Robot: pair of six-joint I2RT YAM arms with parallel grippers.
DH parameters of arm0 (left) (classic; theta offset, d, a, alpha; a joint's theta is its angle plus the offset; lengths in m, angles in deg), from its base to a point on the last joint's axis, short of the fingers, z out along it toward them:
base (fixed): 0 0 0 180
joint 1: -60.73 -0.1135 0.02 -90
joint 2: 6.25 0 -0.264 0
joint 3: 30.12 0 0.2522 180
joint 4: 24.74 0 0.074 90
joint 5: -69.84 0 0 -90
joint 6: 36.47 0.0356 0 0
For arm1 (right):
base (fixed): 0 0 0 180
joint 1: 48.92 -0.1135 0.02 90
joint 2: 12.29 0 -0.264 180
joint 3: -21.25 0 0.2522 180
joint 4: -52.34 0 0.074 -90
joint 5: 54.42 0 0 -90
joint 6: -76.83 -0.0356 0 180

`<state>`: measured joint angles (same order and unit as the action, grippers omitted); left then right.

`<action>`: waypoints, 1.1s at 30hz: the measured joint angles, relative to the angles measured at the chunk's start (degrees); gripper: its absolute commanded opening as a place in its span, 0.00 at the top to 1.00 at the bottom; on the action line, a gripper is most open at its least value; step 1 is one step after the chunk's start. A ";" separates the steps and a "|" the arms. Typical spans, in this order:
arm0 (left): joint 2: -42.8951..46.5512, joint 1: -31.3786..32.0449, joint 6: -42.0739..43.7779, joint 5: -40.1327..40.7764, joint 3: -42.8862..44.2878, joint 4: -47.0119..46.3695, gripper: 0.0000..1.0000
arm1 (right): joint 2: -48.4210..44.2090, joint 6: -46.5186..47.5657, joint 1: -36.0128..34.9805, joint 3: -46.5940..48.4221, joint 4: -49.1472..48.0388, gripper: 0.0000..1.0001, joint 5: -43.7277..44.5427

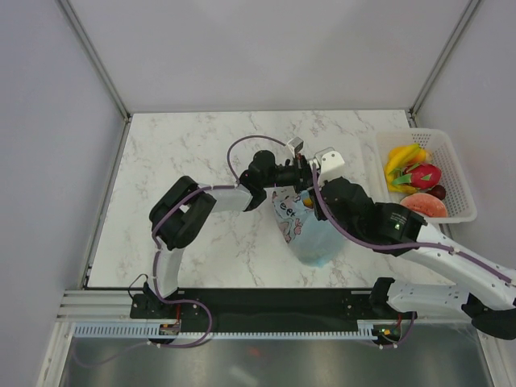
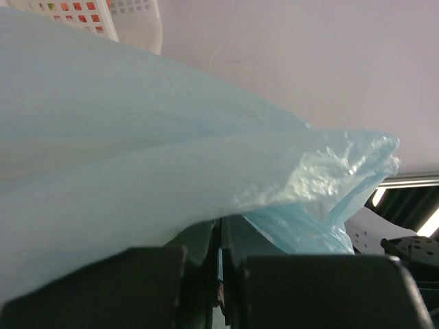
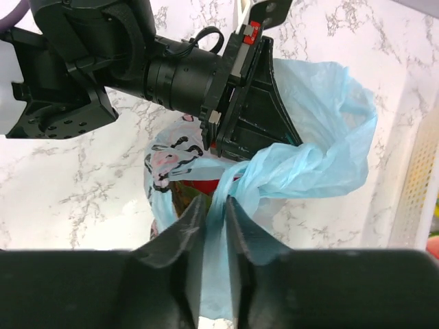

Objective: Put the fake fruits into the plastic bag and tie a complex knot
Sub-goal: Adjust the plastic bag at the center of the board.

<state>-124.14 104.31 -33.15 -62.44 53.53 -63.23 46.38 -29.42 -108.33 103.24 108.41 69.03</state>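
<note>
Left arm [image 1: 181,218], right arm [image 1: 387,226]: black joints, white links, purple cables rising from black base rail [image 1: 266,302]; black wedge-shaped fingers [image 3: 180,233].

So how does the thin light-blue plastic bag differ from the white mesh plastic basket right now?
The bag is soft film, pinched by the left gripper, a strand between the right gripper's fingers; the basket is rigid and stands untouched at the marble table's right edge. The bag's mouth is bunched; the basket is open-topped. Both hold toy fruits.
</note>
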 measured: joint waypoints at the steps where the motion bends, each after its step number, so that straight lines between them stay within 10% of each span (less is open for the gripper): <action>1: 0.22 0.00 0.15 -0.04 0.00 0.04 0.98 | -0.20 0.09 0.00 0.00 0.02 0.81 0.00; 4: 0.68 -0.04 0.59 -0.26 0.00 0.20 0.98 | -0.59 -0.26 0.11 -0.44 0.24 0.95 0.44; 18: 0.74 -0.11 2.40 -1.07 0.00 3.21 0.98 | -1.11 -0.33 5.25 -2.23 0.59 0.99 1.55; 33: 0.74 -0.11 3.45 -1.68 0.66 4.26 0.98 | -1.92 1.40 6.80 -3.10 0.15 0.23 2.27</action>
<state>-123.40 104.20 -29.69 -64.13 54.18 -58.97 44.46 -28.02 -101.54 100.14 108.56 71.30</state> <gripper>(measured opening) 0.025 0.707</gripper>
